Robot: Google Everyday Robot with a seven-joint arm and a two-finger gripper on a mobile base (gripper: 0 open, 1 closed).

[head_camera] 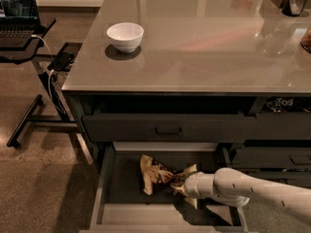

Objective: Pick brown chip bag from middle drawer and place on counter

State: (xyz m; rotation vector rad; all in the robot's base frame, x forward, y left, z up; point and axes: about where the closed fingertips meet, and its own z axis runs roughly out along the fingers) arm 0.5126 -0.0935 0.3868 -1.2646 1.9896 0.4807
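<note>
Gripper [178,184] against bag [154,174] (middle drawer [127,191])

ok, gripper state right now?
Gripper: down in the middle drawer, at the right end of the brown chip bag; closed on it.
</note>
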